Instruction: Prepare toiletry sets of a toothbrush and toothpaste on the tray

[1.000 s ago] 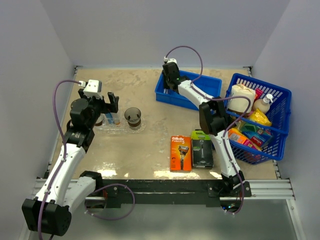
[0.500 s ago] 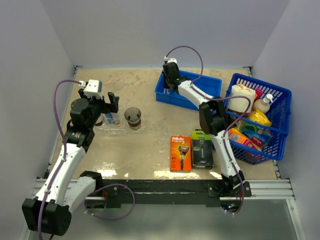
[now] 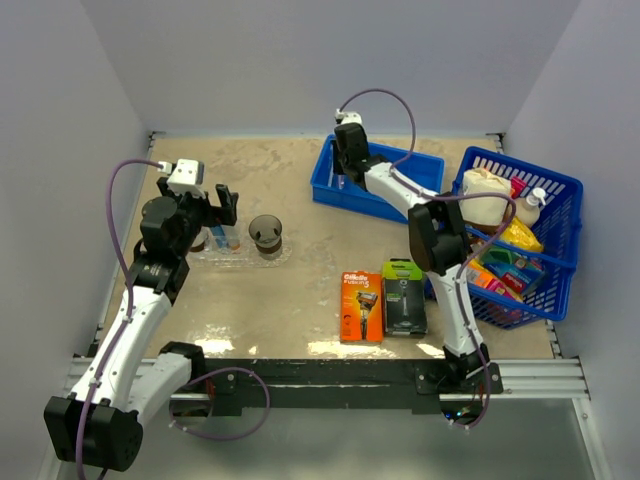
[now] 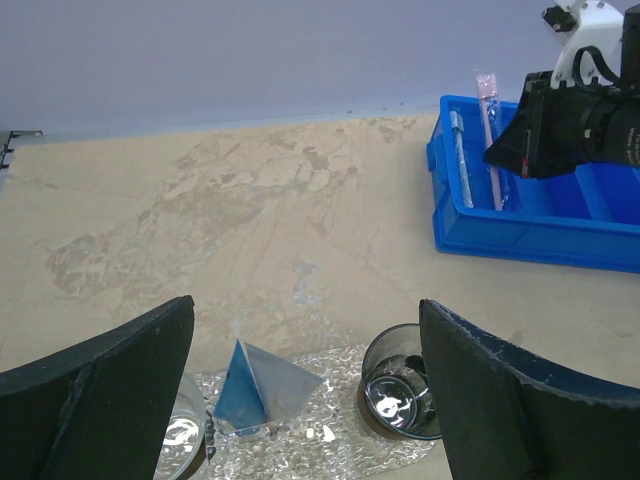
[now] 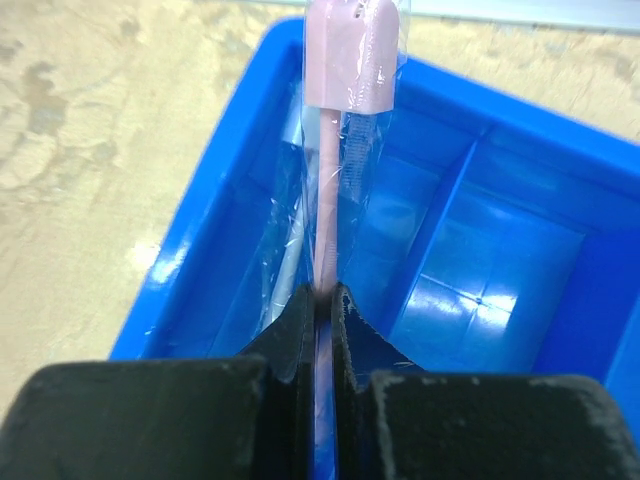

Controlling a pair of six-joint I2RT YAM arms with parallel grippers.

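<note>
Right wrist view, unlike overhead, shows right tool (image 5: 318,297) clamping an apparently wrapped toothbrush (image 5: 327,180); left tool (image 4: 306,302) gapes.

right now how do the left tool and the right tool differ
Jaws: the left tool stands wide open and holds nothing; the right tool is shut on a pink wrapped toothbrush.
Place: the left tool hovers above the clear tray; the right tool is over the blue bin.
Both have black fingers.
</note>
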